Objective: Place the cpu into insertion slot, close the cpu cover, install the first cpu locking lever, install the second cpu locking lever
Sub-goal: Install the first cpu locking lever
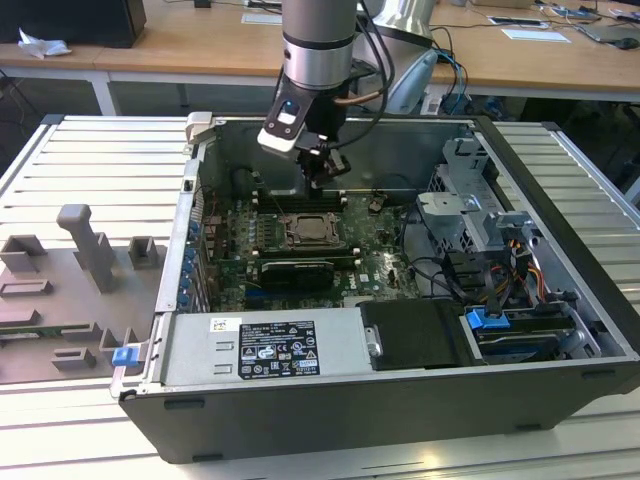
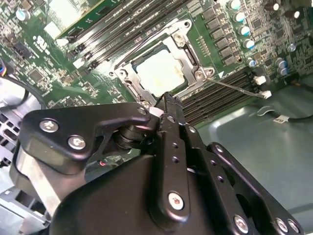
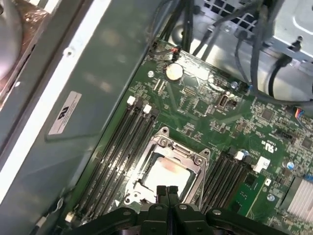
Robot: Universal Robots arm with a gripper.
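Observation:
The cpu (image 2: 159, 73) lies flat in the insertion slot (image 1: 314, 232) on the green board, its pale silver face (image 3: 165, 174) showing through the cut-out of the cpu cover (image 2: 190, 55). The cover (image 3: 180, 148) lies down flat around the chip. A thin silver locking lever (image 2: 237, 88) juts out from one socket corner across the memory slots. My gripper (image 1: 321, 180) hangs just above the socket's far edge in the exterior view. Its black fingers are shut together with nothing between them, the tips (image 3: 167, 190) just off the socket's edge (image 2: 167, 99) in both wrist views.
Long black memory slots (image 3: 122, 147) flank the socket on both sides. A black expansion card (image 1: 292, 270) lies in front of it, then the power supply (image 1: 265, 350). A drive cage (image 1: 480, 215) and cables (image 1: 440, 270) fill the exterior view's right. The case wall (image 3: 73, 112) rises close behind.

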